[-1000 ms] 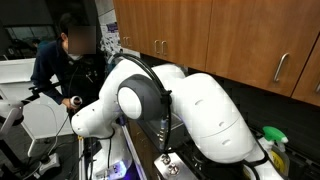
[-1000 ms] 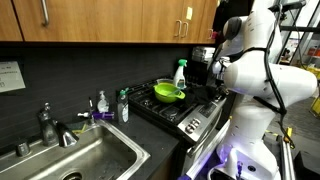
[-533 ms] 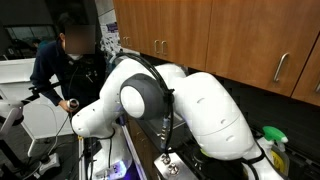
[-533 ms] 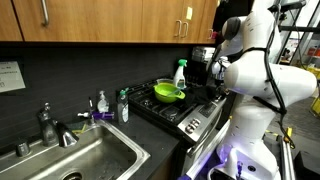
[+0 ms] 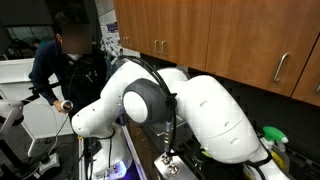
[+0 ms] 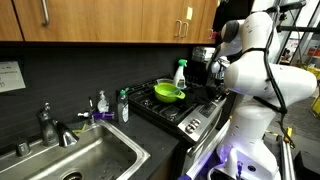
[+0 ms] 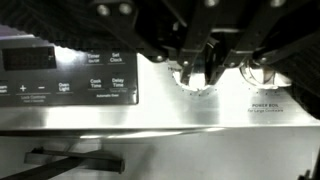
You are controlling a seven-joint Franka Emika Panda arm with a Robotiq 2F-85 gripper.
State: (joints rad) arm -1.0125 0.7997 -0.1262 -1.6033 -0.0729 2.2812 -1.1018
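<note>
Wrist view, stove knob (image 7: 200,82) between the fingers (image 7: 213,62), control panel (image 7: 70,75) alongside

Round stove knob (image 7: 197,84), apparently white-ringed, on the steel front panel (image 7: 150,120).

Arm's dark elbow joint (image 5: 150,103) now slightly rightward and lower.

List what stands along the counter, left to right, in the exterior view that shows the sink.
The faucet → pump bottle → green-capped bottle → green bowl on the stove → robot arm. The spray bottle overlaps the bowl, so it is left out.
</note>
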